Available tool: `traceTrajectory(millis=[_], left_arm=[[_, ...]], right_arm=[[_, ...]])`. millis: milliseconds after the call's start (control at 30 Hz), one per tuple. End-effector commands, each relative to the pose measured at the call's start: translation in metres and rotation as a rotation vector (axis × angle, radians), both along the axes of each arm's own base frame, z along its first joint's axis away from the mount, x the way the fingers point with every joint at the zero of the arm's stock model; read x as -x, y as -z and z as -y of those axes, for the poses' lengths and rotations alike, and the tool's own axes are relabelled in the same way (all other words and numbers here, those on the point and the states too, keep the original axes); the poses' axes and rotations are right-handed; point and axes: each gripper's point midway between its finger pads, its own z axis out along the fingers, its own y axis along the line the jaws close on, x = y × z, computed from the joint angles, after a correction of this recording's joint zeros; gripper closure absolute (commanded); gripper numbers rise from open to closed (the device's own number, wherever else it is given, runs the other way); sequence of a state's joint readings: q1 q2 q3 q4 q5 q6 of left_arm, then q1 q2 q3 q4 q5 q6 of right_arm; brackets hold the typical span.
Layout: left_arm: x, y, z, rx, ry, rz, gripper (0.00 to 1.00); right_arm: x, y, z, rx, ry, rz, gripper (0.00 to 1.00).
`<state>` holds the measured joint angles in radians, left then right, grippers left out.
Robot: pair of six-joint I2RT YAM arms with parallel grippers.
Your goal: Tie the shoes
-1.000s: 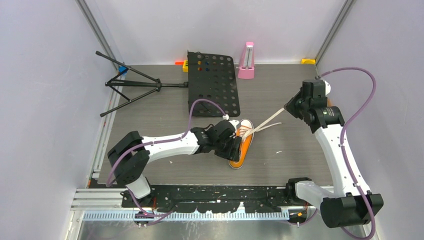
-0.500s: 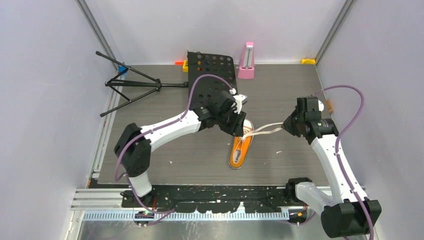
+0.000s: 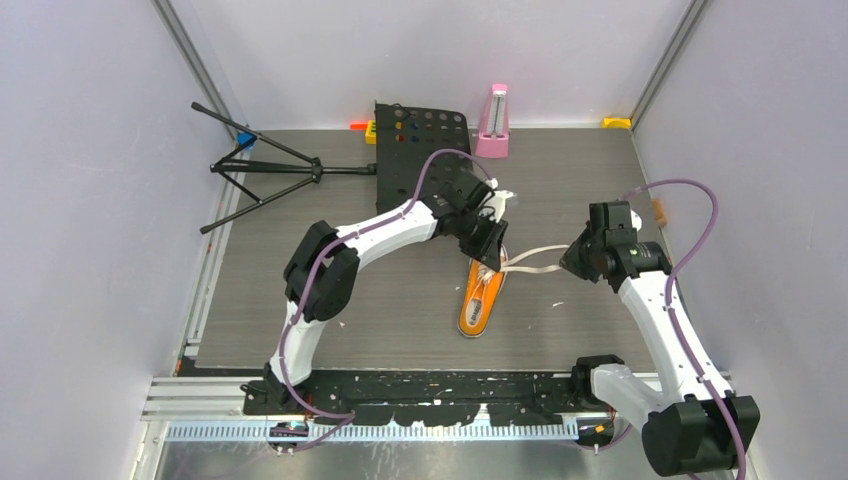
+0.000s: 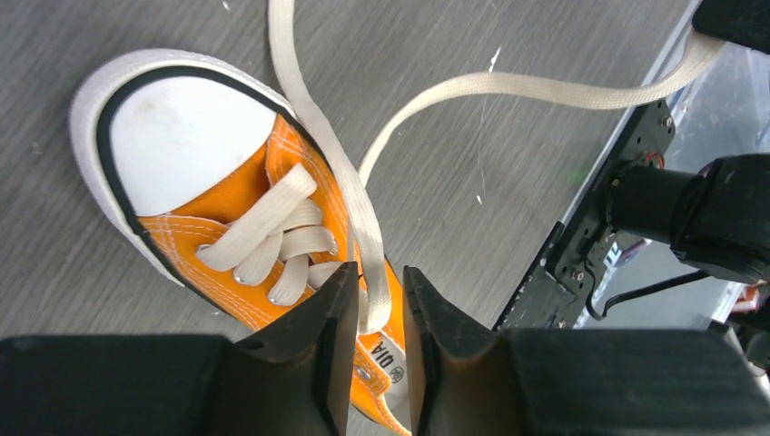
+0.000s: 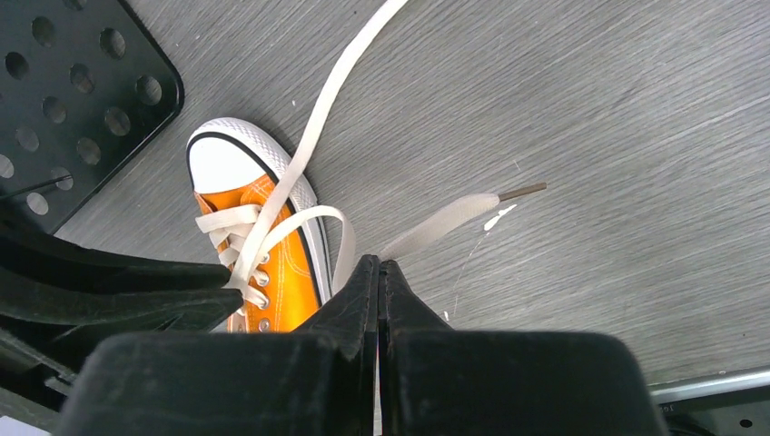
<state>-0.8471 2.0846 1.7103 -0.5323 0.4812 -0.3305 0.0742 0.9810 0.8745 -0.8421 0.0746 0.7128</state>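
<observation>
The orange sneaker [image 3: 478,305] lies mid-table, white toe cap pointing away; it also shows in the left wrist view [image 4: 236,218] and the right wrist view [image 5: 286,272]. My left gripper [image 3: 490,262] hovers over its laced top. Its jaws [image 4: 377,272] stand a narrow gap apart, straddling a white lace [image 4: 318,136] that runs out past the toe. My right gripper [image 3: 570,255] is to the right of the shoe, shut [image 5: 380,263] on the other lace [image 4: 545,89], which sags in a loop [image 5: 340,232]. That lace's free end [image 5: 522,192] sticks out of the jaws.
A black perforated music-stand plate [image 3: 425,160] and its tripod [image 3: 265,170] lie at the back left. A pink metronome [image 3: 493,122] stands at the back wall, with a yellow block [image 3: 617,122] in the back right corner. The black base rail [image 3: 400,385] runs along the near edge.
My left arm has moved farther toward the shoe's toe end. My right gripper has come down and closer to the shoe, so its lace has gone slack.
</observation>
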Motion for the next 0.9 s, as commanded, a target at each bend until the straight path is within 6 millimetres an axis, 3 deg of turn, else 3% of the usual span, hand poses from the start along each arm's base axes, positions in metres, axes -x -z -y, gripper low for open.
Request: traceTrajectory(millis=[0,67,200,333,500,867], left_arm=[[0.014,-0.016,0.003,0.033,0.071,-0.038,0.82],[0.017,-0.022,0.002,0.050,0.080,-0.035,0.90],[0.021,-0.023,-0.003,0.039,0.087,-0.041,0.90],[0.028,-0.025,-0.002,0.051,0.106,-0.062,1.00],[0.049,-0.036,0.003,0.088,0.172,-0.054,1.00],[0.096,-0.047,0.026,0.218,0.247,0.085,0.97]], right_arm=[[-0.006,-0.010,-0.002,-0.015,-0.004,0.052,1.00],[-0.007,-0.011,-0.002,-0.012,-0.004,0.053,1.00],[-0.012,-0.015,-0.003,-0.018,-0.009,0.061,1.00],[-0.016,-0.018,-0.004,-0.024,-0.011,0.066,1.00],[-0.025,-0.023,-0.006,-0.031,-0.007,0.087,1.00],[-0.074,-0.041,-0.025,-0.114,-0.046,0.104,1.00]])
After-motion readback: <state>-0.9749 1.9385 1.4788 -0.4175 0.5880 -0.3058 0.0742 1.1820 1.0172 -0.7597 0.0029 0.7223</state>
